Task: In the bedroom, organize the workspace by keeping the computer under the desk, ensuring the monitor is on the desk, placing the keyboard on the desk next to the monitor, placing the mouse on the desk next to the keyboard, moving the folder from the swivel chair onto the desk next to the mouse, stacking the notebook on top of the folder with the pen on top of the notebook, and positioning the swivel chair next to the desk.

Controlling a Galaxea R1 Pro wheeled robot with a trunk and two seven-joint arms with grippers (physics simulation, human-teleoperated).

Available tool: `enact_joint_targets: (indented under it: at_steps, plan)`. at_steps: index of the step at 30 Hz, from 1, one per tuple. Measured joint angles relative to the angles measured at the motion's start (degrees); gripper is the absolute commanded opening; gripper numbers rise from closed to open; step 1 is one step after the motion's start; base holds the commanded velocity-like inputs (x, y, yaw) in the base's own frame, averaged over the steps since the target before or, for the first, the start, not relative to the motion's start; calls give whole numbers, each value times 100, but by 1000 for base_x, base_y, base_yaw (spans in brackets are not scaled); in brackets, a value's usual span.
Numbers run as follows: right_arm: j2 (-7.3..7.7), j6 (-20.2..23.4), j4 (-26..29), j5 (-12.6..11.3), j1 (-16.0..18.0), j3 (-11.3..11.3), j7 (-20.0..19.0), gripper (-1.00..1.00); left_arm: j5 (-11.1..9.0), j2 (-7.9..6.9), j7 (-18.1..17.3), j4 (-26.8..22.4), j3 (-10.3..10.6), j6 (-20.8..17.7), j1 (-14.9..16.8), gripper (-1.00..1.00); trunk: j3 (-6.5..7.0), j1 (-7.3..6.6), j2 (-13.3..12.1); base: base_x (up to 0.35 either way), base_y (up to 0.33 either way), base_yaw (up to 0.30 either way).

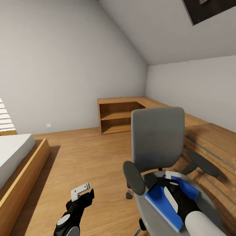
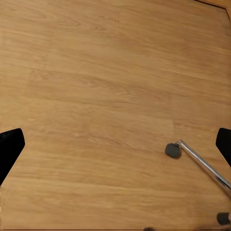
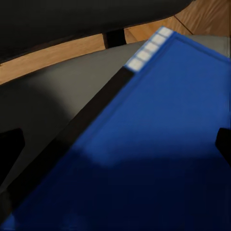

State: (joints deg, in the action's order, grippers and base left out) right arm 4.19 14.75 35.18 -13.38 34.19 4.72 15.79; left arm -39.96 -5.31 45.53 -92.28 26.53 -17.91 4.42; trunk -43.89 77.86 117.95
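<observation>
Main risk: the folder [image 1: 162,203] lies flat on the swivel chair [image 1: 157,141] seat, so my fingers may only scrape the cover and push it off the seat edge instead of getting under it. The chair sits on castors [image 2: 172,150]; pressing down or sideways could roll or spin it away, I judge, and drag the folder with it. The armrest [image 1: 133,177] just beside my right arm could catch the wrist on the lift.

Right gripper [image 1: 172,175] hangs right over the folder, near the seat back. In the right wrist view the blue cover [image 3: 159,144] and its dark spine [image 3: 77,130] are very close, with the dark fingertips [image 3: 9,149] at the two edges, so the jaws are spread wide, nothing pinched. Contact with the cover: cannot tell.

Left gripper [image 1: 80,191] hovers over bare wood floor [image 1: 91,154] beside the chair, spread wide too, empty; its wrist view catches a chrome base leg [image 2: 204,166].

A long wood desk here, joined to a low wood shelf cabinet [image 1: 118,118], and a bed corner [image 1: 16,154].
</observation>
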Motion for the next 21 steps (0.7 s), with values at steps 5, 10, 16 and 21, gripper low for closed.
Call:
enact_joint_targets:
  at_steps: [5,10,16,21]
  plan:
    - [2,-1,13,16,0,2,3,100,-1,0,1,0,-1,0,-1,100,0,-1,0,-124,-30,0]
    - [2,-1,15,6,0,1,8,100,-4,0,1,0,-1,0,-1,100,0,1,0,-196,-2,0]
    - [2,2,22,13,0,0,11,100,-1,0,0,0,4,0,-1,100,0,-1,0,-206,0,0]
    - [4,5,14,40,0,-4,16,100,-2,0,-2,-1,7,0,-2,100,0,-1,0,-189,0,0]
